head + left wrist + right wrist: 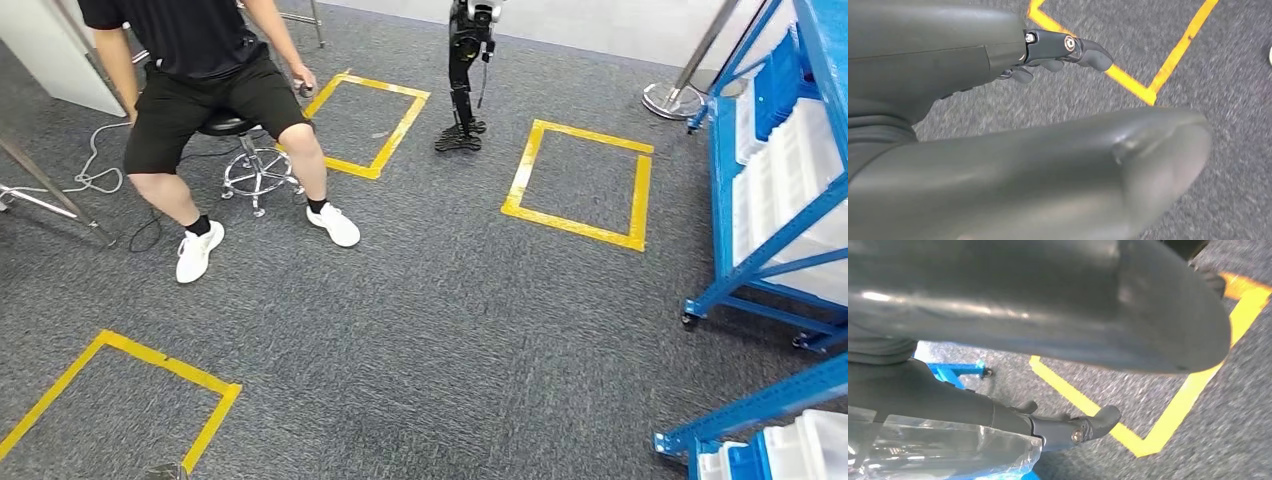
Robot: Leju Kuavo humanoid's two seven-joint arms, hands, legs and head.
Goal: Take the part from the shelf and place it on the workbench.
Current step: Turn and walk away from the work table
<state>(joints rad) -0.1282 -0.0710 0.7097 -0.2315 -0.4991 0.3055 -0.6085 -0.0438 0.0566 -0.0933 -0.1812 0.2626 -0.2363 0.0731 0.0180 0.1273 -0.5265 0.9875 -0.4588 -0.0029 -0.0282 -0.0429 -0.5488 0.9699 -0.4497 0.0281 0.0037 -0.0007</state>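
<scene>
Grey carpet with yellow tape squares [579,184]; your right hand [998,425] holds nothing, left hand [998,55] empty, fingers apart; not carrying, so next find the part.

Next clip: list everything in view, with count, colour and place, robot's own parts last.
Floor squares: three, yellow tape, on the grey carpet.
Shelf: blue frame on castors, at the right edge, holding white bins.
Person: one, black clothes, white shoes, seated on a chrome stool.
Black stand: one, between the two far squares.
Chrome post base: one, by the shelf.
Plastic wrap: one piece, clear, at the right hand.
Left hand: grey, fingers apart, holding nothing, above the carpet.
Right hand: grey, holding nothing.
</scene>
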